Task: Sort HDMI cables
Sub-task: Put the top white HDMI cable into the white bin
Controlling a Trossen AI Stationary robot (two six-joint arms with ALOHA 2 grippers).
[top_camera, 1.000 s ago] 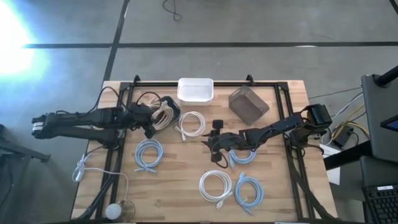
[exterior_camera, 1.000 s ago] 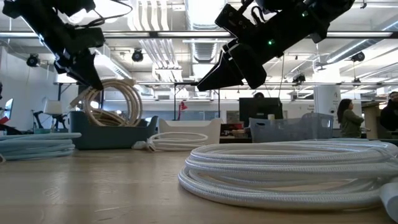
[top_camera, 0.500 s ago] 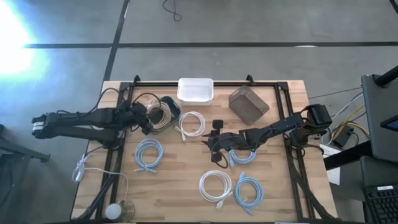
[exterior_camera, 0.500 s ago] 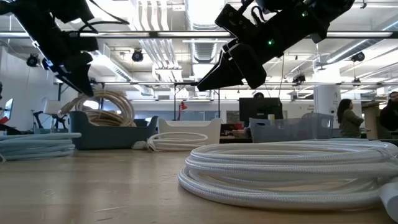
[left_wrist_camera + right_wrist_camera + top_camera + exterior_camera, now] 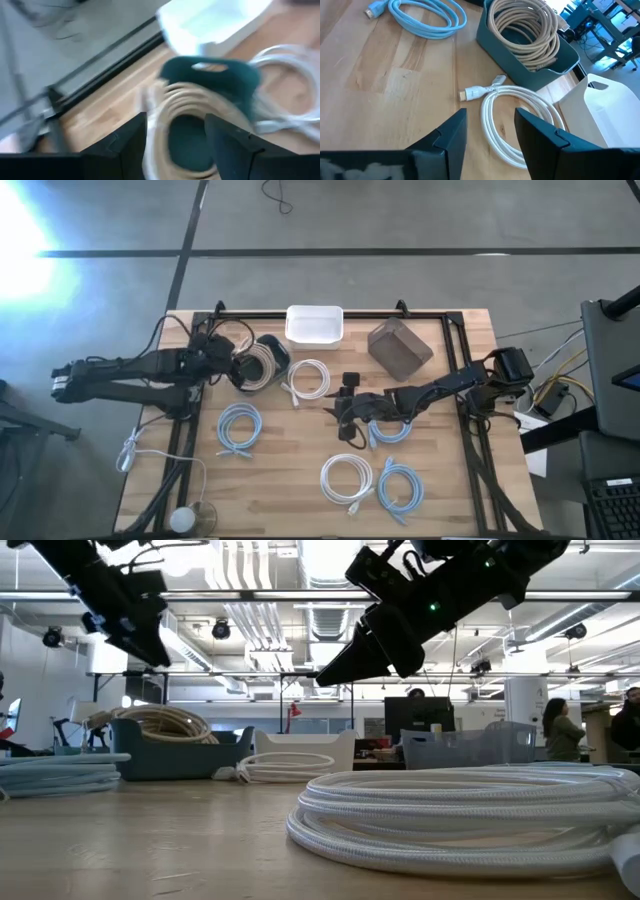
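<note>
The left gripper (image 5: pixel 222 363) is now pulling back toward the left edge of the overhead frame, jaws spread and empty, having let go of the tan-beige coiled HDMI cable (image 5: pixel 262 366) it was holding over the dark teal plastic bin (image 5: pixel 277 352) a second ago; the coil is now lying settled inside that bin, upper left of centre, so one beige cable is looking sorted. In the low view the coil (image 5: pixel 165 723) is no longer standing upright on edge but resting nearly flat, its ring opening facing upward; being round, it has no clear long axis. The right gripper (image 5: pixel 348 417) is hovering mid-table with fingers parted and nothing between them, just beside a light blue coiled cable (image 5: pixel 388 431), below the white coiled cable (image 5: pixel 310 379) whose plug (image 5: pixel 472 92) is pointing away from the bin.
</note>
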